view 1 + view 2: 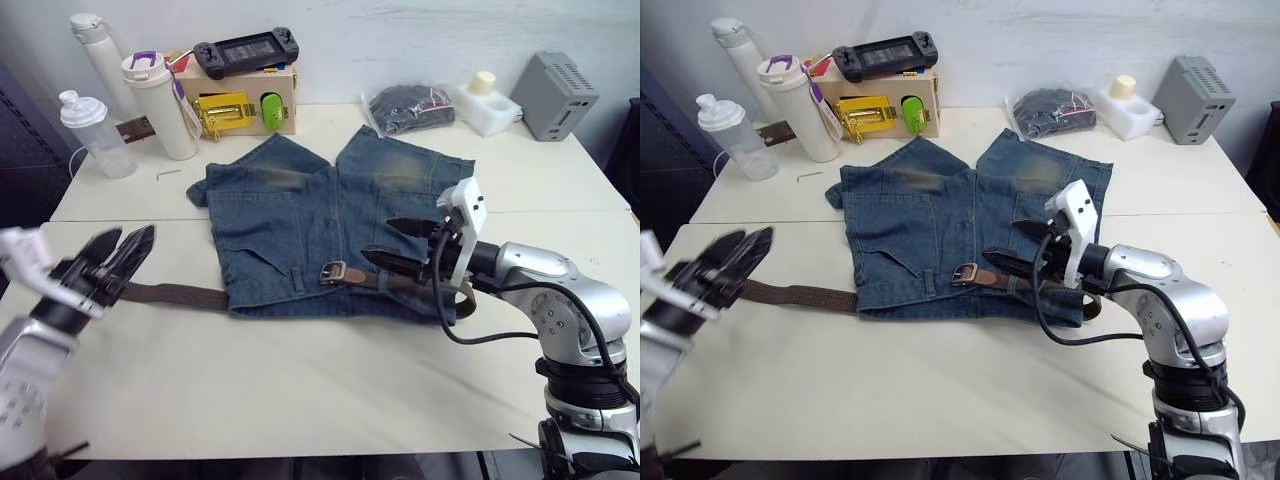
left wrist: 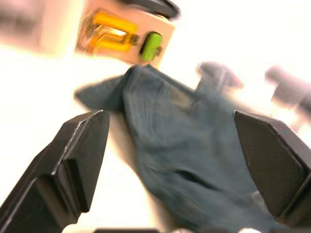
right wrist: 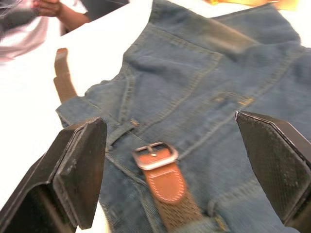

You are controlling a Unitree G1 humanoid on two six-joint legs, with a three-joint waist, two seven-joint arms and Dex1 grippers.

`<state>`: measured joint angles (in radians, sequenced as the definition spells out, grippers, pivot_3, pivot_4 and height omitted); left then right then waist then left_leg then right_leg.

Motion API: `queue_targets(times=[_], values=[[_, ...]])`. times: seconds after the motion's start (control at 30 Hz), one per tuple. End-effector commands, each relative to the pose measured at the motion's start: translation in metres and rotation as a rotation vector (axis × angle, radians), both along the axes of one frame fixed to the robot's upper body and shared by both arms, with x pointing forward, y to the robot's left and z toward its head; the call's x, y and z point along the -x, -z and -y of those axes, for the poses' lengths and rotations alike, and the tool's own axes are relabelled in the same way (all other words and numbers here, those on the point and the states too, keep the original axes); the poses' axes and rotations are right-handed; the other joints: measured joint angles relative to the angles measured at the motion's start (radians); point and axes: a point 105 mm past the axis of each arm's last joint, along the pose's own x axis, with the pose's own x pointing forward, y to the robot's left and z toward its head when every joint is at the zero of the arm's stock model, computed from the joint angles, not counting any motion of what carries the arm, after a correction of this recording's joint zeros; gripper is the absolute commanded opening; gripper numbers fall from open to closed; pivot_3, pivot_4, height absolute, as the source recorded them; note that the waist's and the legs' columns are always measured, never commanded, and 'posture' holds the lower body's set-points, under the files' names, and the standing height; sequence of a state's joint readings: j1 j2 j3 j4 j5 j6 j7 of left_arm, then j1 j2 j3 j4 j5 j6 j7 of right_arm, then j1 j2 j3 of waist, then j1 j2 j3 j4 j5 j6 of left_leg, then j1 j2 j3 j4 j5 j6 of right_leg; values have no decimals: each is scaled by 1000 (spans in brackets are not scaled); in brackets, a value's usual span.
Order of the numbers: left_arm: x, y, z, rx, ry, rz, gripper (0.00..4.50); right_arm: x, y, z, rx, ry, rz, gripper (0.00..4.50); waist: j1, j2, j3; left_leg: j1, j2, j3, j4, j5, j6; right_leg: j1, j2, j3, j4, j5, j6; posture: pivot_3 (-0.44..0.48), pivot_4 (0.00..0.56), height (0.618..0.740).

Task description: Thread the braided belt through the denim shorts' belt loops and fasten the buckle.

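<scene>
Nearest, the left gripper (image 1: 128, 250) hangs with its fingers spread wide and empty above the table (image 1: 300, 390), just over the free woven end of the braided belt (image 1: 180, 295), which trails out of the left side of the waistband. The right gripper (image 1: 400, 245) is likewise wide open and grips nothing, poised over the waistband of the denim shorts (image 1: 300, 215) near the buckle (image 3: 154, 154). Farther back stand bottles (image 1: 95, 135) and a wooden box (image 1: 240, 100).
</scene>
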<state>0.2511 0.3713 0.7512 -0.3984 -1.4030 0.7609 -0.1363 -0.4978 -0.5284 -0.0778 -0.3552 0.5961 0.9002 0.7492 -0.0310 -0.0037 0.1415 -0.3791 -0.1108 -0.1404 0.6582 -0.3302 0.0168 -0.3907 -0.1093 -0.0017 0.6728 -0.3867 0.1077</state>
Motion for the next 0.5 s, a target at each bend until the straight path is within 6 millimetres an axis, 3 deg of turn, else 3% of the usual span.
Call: queue_targets(times=[0.03,0.07,0.17,0.27,0.33,0.5], values=[[31,26,28,182,57,-137,4437,2,-6,-9,-11,-24,43,4500,4,-9,6,1,0,1,0,-1,0,0,0,1,-1,0,0,0,150,733],[36,26,29,298,19,-119,4437,2,-5,-10,-19,-22,39,4500,17,-13,7,1,0,1,1,0,0,1,1,2,-4,0,0,0,150,733],[44,31,22,501,-62,-101,4437,2,-4,-14,-29,-19,35,4500,57,-7,10,5,2,-4,5,0,-2,14,6,7,-17,0,-1,0,150,733],[47,56,32,466,-39,-226,4437,0,0,-15,-25,-5,33,4500,62,-6,10,7,2,-4,5,1,-2,16,8,8,-19,0,0,0,150,733],[36,62,34,455,-24,-258,4437,0,0,-14,-30,5,34,4500,61,-6,10,7,1,-4,4,1,-2,15,8,9,-20,0,0,0,150,733],[-4,63,11,455,-70,-292,4437,0,0,-11,-31,26,40,4500,58,-3,9,7,3,-5,2,2,-5,14,10,9,-18,0,0,0,150,733]])
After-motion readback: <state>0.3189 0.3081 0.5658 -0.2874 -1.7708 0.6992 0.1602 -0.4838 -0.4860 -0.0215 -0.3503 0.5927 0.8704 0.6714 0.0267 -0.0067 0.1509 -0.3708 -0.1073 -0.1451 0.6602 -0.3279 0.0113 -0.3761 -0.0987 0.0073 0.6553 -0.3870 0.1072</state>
